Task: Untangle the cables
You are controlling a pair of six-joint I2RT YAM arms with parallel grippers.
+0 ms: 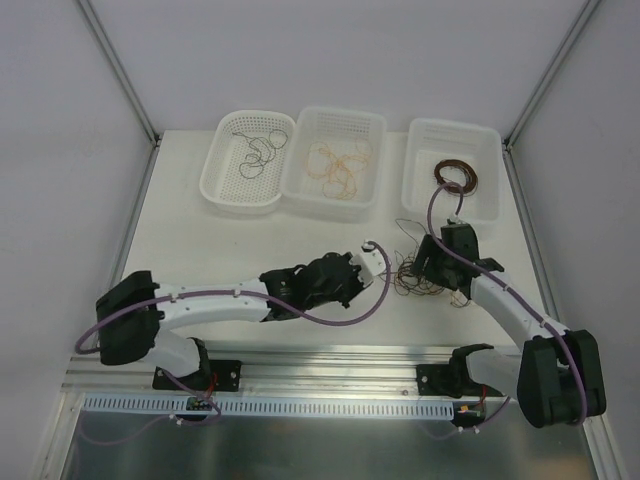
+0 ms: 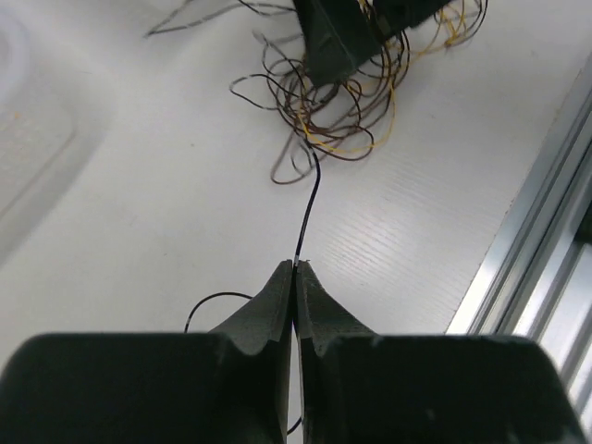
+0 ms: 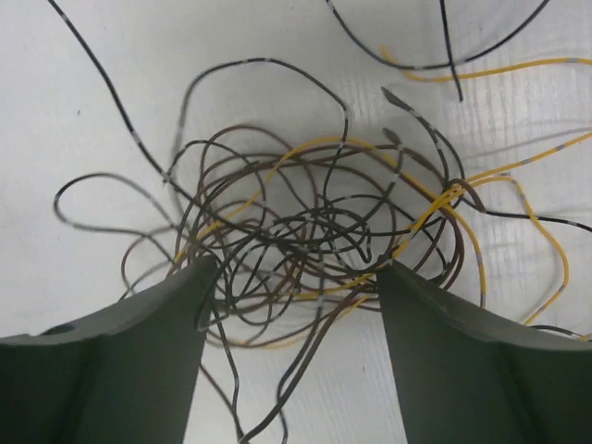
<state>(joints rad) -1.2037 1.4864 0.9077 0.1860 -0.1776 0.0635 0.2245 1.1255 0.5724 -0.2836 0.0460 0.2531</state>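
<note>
The cables (image 1: 410,272) lie as a loose tangle of thin black, brown and orange-yellow wires on the white table, between my two grippers. My left gripper (image 2: 294,268) is shut on one black cable (image 2: 310,199) that runs straight from its tips up into the tangle (image 2: 333,120). A short loop of the same wire curls out to the left of the jaws. My right gripper (image 3: 296,277) stands open just above the tangle (image 3: 314,222), one finger on each side of it, with several strands crossing the gap. In the top view the left gripper (image 1: 385,264) sits left of the bunch and the right gripper (image 1: 432,262) over it.
Three white baskets stand at the back: the left one (image 1: 215,185) holds a black wire, the middle one (image 1: 300,192) orange-yellow wires, the right one (image 1: 487,135) a wound brown wire ring (image 1: 457,176). An aluminium rail (image 1: 330,360) runs along the near table edge.
</note>
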